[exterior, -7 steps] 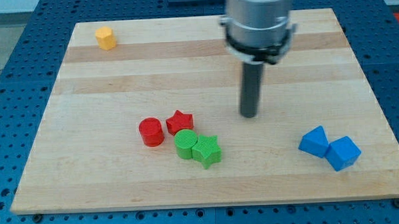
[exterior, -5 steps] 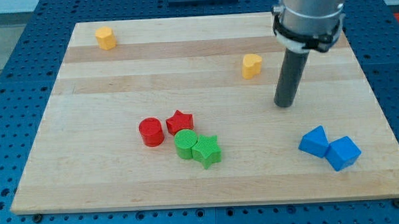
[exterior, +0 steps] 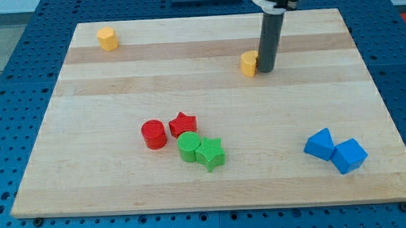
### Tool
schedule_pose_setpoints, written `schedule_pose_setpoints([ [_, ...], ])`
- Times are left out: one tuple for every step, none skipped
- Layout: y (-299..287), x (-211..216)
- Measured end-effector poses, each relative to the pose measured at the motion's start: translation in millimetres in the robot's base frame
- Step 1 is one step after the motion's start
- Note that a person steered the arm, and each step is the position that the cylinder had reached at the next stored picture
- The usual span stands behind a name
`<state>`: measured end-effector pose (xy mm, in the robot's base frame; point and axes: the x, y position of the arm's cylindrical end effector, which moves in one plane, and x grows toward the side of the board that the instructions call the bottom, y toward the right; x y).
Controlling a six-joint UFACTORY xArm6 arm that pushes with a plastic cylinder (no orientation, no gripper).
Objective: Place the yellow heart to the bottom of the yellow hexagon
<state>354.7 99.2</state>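
The yellow heart [exterior: 248,63] lies on the wooden board right of centre, near the view's top. My tip [exterior: 266,70] stands right against the heart's right side, touching it or nearly so. The yellow hexagon [exterior: 107,38] sits at the board's top left corner, far to the left of the heart and the tip.
A red cylinder [exterior: 153,134], a red star [exterior: 183,123], a green cylinder [exterior: 188,146] and a green star [exterior: 210,154] cluster below the board's centre. Two blue blocks [exterior: 319,144] [exterior: 348,155] lie at the bottom right. The wooden board [exterior: 88,118] rests on a blue perforated table.
My tip moved up and left from the heart's lower right to its right side. The heart has shifted slightly left. The other blocks have not moved.
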Motion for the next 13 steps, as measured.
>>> schedule_pose_setpoints([
  [-26, -14],
  [-62, -14],
  [-97, -14],
  [-134, -14],
  [-165, -14],
  [-193, -14],
  [-214, -21],
  [-213, -23],
  [-199, -22],
  [-189, -10],
  [-189, 11],
  [-200, 26],
  [-210, 15],
])
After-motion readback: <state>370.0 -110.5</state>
